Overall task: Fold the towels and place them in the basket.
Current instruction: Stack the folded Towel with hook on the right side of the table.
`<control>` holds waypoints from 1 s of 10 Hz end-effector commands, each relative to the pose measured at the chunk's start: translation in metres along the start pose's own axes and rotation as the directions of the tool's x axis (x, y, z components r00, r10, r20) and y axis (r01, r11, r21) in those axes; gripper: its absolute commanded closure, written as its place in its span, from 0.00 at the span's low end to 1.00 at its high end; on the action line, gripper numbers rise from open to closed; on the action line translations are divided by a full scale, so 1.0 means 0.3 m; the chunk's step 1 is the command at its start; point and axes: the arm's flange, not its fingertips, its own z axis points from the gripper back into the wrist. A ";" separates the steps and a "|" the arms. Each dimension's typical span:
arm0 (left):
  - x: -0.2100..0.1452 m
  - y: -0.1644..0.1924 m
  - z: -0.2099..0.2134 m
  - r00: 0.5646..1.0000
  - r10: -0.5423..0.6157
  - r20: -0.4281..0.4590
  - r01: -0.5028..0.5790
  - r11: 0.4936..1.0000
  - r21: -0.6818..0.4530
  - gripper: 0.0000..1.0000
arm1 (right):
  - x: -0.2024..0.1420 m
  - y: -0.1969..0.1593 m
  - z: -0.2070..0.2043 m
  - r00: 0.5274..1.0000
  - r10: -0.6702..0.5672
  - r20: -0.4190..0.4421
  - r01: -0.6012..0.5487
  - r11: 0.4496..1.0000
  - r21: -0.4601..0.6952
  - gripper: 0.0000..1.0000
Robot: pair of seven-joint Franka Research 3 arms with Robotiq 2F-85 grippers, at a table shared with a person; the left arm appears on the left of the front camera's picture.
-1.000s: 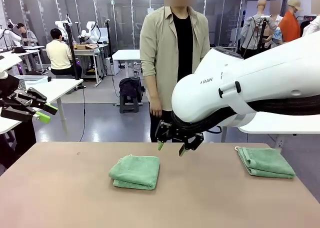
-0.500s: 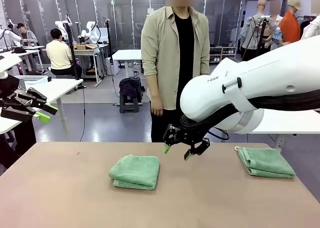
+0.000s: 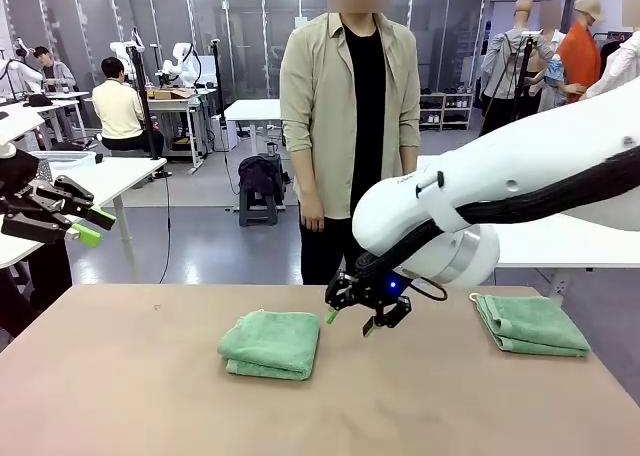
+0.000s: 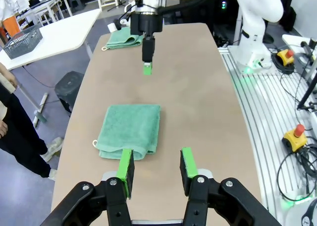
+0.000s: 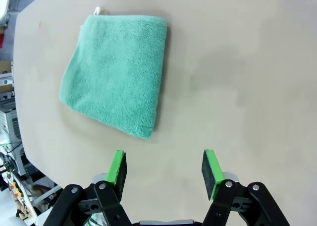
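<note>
1. The right gripper (image 3: 354,321) hangs above the table (image 3: 120,396), just to the right of the middle folded towel (image 3: 271,343). Its green-padded fingers (image 5: 117,167) are spread wide, holding nothing and touching nothing.
2. From its own wrist camera, that mint-green towel (image 5: 116,72) lies ahead of the fingers, with bare table between the pads.
3. The left gripper (image 3: 88,226) is raised at the far left of the middle towel, off the table's edge. Its fingers (image 4: 125,171) are likewise parted and empty; the towel (image 4: 129,130) lies just beyond the fingertips in the wrist view.
4. A second folded towel (image 3: 530,324) rests well to the right of the middle one, near the table's right edge.
5. The mesh basket (image 4: 22,41) sits on a separate white table (image 4: 64,30), well away from both towels.
6. A person (image 3: 349,126) stands behind the middle towel, arms at their sides.
</note>
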 end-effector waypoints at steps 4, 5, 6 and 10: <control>0.005 0.001 0.000 1.000 -0.007 0.013 0.007 1.000 0.007 0.50 | 0.125 0.054 -0.151 0.997 -0.056 0.051 0.052 0.996 0.077 0.23; 0.005 0.001 0.000 1.000 -0.007 0.013 0.007 1.000 0.007 0.50 | 0.146 0.065 -0.175 0.996 -0.080 0.044 0.077 0.994 0.075 0.23; 0.005 0.001 0.000 1.000 -0.007 0.013 0.007 1.000 0.007 0.50 | 0.158 0.075 -0.200 0.993 -0.111 0.048 0.108 0.993 0.054 0.23; 0.005 0.001 0.000 1.000 -0.007 0.013 0.007 1.000 0.007 0.50 | 0.185 0.086 -0.290 0.984 -0.178 0.005 0.177 0.984 0.032 0.23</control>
